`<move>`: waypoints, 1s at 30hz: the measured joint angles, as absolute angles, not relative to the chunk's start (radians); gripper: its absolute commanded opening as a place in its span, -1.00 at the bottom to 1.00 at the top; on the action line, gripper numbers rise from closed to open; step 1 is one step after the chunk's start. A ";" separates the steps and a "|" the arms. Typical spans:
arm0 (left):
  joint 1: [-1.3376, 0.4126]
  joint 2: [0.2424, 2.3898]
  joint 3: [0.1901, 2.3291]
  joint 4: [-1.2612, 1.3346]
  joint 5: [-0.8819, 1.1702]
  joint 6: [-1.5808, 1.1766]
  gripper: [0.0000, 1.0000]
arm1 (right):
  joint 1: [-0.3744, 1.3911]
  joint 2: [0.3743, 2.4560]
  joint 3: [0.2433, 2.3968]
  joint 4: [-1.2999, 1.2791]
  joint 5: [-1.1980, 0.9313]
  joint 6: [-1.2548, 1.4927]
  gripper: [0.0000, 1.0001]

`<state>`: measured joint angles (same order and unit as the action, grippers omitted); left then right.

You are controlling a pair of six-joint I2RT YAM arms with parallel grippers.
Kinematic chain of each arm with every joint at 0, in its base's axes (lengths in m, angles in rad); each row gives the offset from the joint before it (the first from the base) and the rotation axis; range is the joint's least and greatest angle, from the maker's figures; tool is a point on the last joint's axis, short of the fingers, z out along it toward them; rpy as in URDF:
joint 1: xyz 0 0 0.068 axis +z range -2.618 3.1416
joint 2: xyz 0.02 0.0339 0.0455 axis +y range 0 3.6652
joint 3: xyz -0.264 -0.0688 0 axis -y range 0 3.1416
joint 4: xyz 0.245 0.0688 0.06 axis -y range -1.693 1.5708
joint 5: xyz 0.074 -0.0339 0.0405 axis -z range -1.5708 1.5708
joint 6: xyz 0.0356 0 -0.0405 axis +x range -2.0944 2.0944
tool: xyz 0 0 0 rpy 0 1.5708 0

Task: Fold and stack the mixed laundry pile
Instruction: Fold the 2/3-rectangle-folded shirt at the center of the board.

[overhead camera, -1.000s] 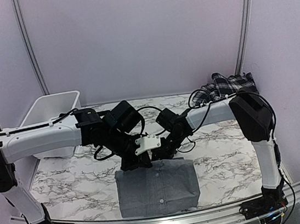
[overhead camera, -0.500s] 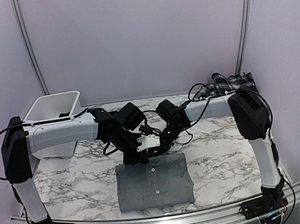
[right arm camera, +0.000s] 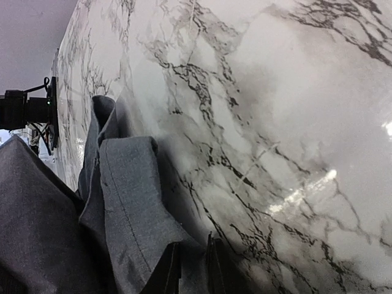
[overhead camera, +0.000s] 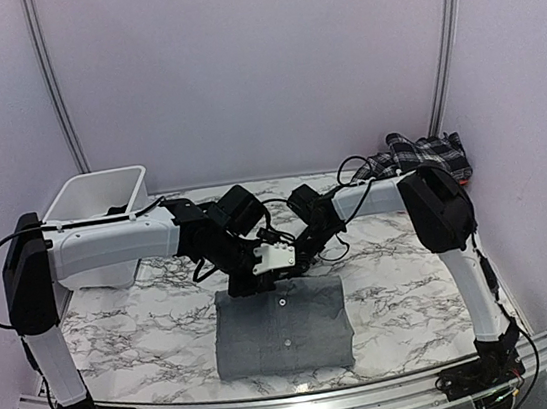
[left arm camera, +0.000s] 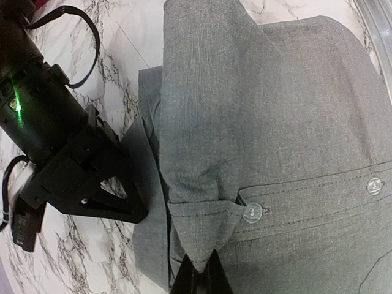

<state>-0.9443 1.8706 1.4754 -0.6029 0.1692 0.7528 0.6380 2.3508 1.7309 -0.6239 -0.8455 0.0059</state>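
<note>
**While pinched at its far edge, shirt (overhead camera: 282, 329) lies folded on table (overhead camera: 414, 277)**

Folded into a neat grey rectangle, the shirt sits at the front middle of the marble table, its button placket running up the centre; both arms reach in over its far edge, wrists close together. The left gripper (overhead camera: 248, 284) (left arm camera: 199, 278) is closed tight on a point of grey cloth (a pinch of the folded edge at the placket) just beside a clear button (left arm camera: 252, 212); more of the shirt spreads flat beyond. The right gripper (overhead camera: 298, 265) (right arm camera: 193, 269) stands narrow, a fold of the shirt's edge caught between its fingers, low against the marble; that edge is rumpled and slightly lifted there. A plaid piece (overhead camera: 423, 154) lies bunched at the far right corner, well apart from the shirt; a white basket (overhead camera: 97, 202) stands at the far left.
</note>
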 measured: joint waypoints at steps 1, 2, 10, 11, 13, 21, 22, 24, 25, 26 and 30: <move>-0.944 1.871 1.475 -0.598 0.163 0.761 -1.00 | 0.644 2.350 1.731 -0.625 -0.848 -0.001 -0.70; -0.944 1.871 1.475 -0.593 0.159 0.768 -1.00 | 0.648 2.350 1.729 -0.626 -0.851 -0.006 -0.71; -0.929 1.887 1.477 -0.558 0.131 0.812 -1.00 | 0.667 2.339 1.670 -0.614 -0.910 -0.029 -0.74; -0.927 1.890 1.477 -0.556 0.130 0.816 -1.00 | 0.669 2.337 1.665 -0.614 -0.914 -0.030 -0.74; -0.923 1.898 1.478 -0.548 0.130 0.825 -1.00 | 0.670 2.335 1.660 -0.613 -0.918 -0.031 -0.72; -0.906 1.929 1.467 -0.485 0.117 0.842 -0.92 | 0.658 2.326 1.693 -0.645 -0.894 -0.022 -0.29; -0.905 1.933 1.463 -0.474 0.111 0.846 -0.88 | 0.653 2.326 1.711 -0.654 -0.868 -0.020 -0.25; -0.902 1.943 1.454 -0.445 0.102 0.854 -0.78 | 0.629 2.326 1.746 -0.672 -0.824 -0.009 -0.20; -0.902 1.949 1.447 -0.430 0.097 0.855 -0.69 | 0.616 2.325 1.759 -0.676 -0.809 -0.002 -0.17; -0.901 1.954 1.441 -0.414 0.093 0.858 -0.59 | 0.593 2.322 1.773 -0.678 -0.791 0.007 -0.13; -0.899 1.982 1.437 -0.369 0.052 0.847 -0.09 | 0.491 2.263 1.770 -0.684 -0.749 0.036 0.04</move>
